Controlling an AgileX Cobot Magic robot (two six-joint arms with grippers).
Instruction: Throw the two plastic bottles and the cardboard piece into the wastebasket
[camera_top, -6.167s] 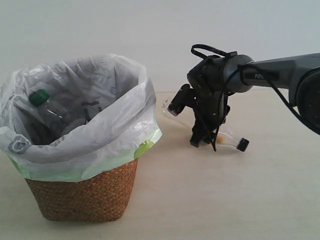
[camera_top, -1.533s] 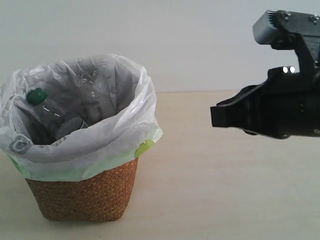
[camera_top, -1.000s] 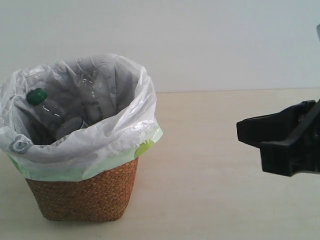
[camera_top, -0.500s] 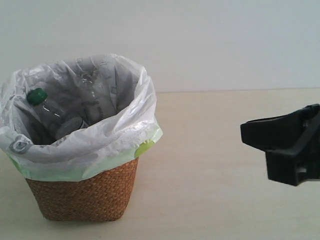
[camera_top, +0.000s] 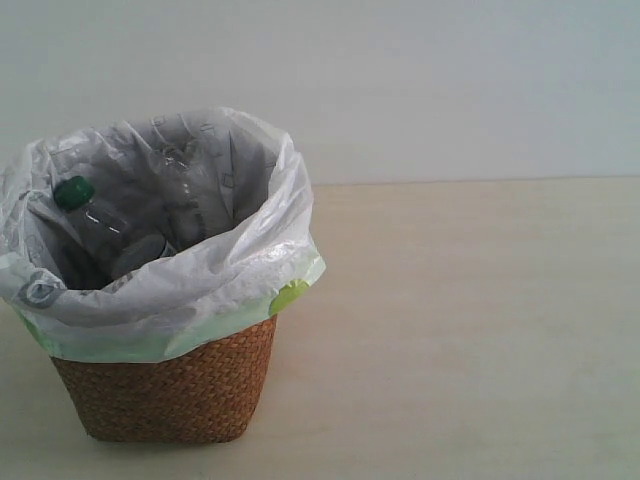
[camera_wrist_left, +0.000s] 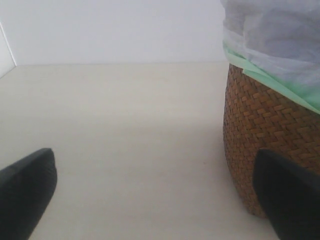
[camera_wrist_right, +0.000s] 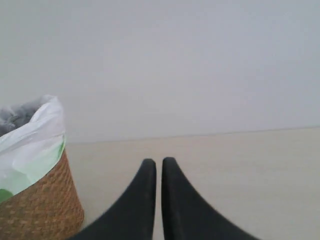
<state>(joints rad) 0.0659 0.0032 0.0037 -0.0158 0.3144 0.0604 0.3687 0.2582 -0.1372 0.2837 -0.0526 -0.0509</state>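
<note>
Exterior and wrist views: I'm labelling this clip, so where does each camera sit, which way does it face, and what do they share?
Exterior: off the arms, above the table, looking down into the wastebasket; no robot part shows.
Left wrist: low over the table, facing the wastebasket's side; left gripper open.
Right wrist: low, facing the wall past the wastebasket; right gripper shut.
Shared: all show the wastebasket.

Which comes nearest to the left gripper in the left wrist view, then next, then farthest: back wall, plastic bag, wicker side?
1. Wicker side: right beside one jaw of the open left gripper.
2. Plastic bag: higher up, draped over the rim above.
3. Back wall: beyond the far edge of the table.
</note>
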